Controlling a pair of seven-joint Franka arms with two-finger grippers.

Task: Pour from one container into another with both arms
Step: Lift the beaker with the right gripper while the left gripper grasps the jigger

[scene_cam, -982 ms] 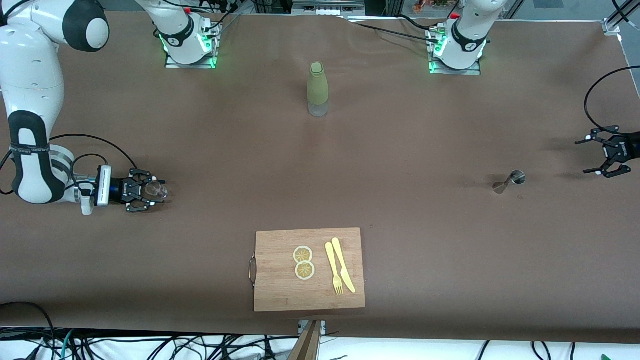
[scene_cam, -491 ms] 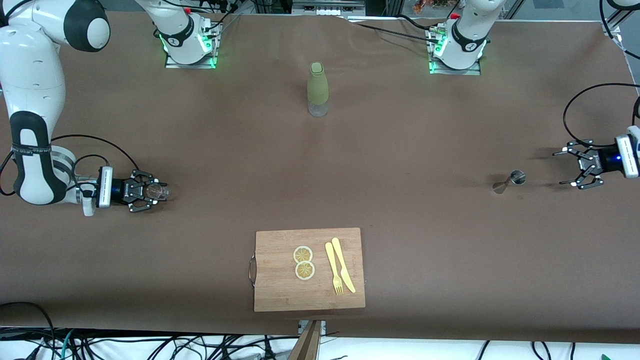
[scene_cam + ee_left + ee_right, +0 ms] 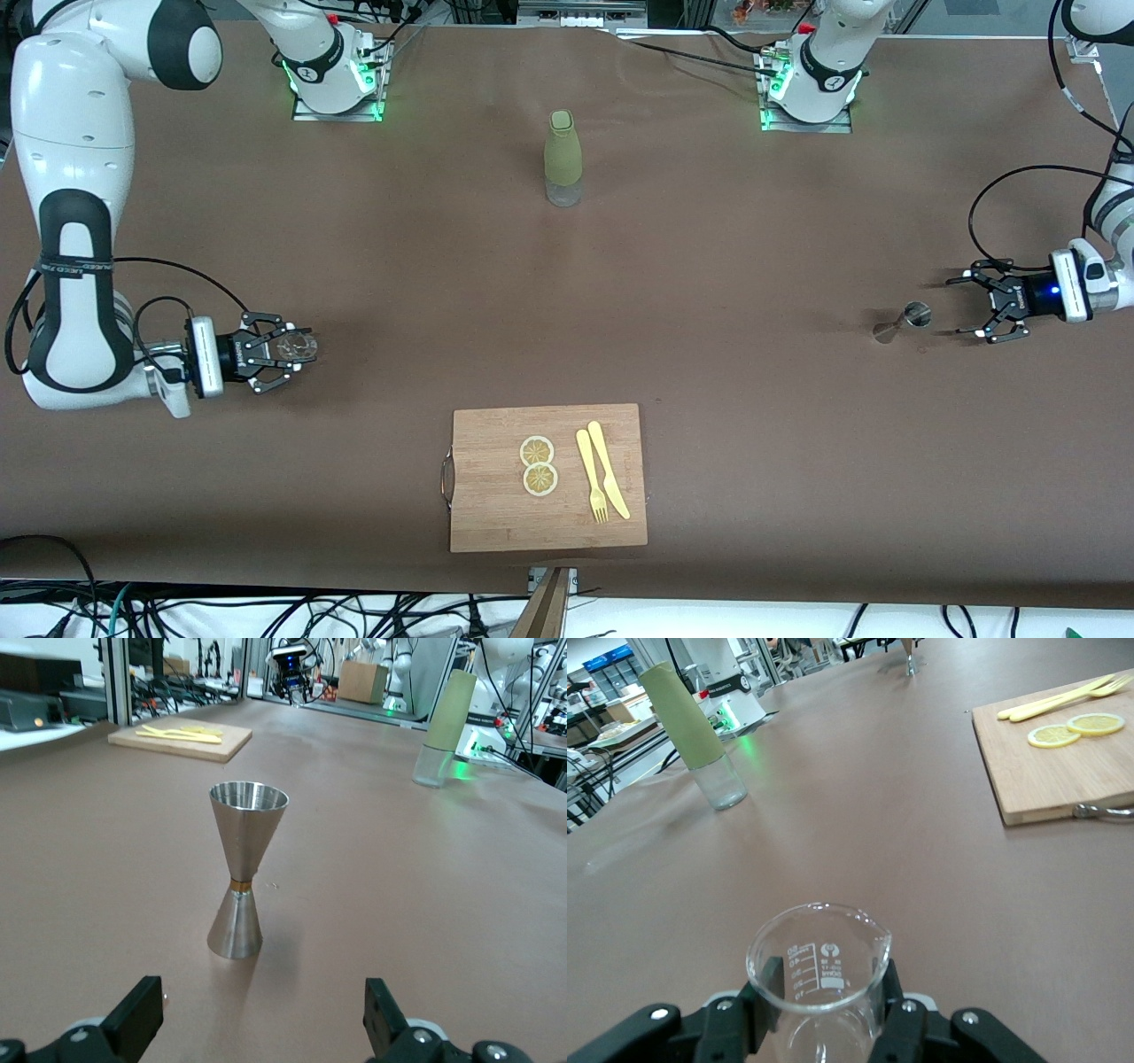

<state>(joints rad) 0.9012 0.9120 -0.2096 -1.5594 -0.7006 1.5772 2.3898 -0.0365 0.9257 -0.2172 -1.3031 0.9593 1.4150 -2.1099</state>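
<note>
Since a second ago the left claw (image 3: 964, 308) has slid in toward the steel jigger (image 3: 901, 321) and gapes wide just beside it, apart. Right claw (image 3: 288, 350) is clamped on a clear beaker (image 3: 819, 967), its base hidden, over the worktop (image 3: 709, 266).

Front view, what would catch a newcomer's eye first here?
Probably the right tool, shut on a clear glass beaker at the right arm's end of the table. Next, the open left tool beside a steel jigger, and the cutting board with lemon slices nearest the camera.
</note>
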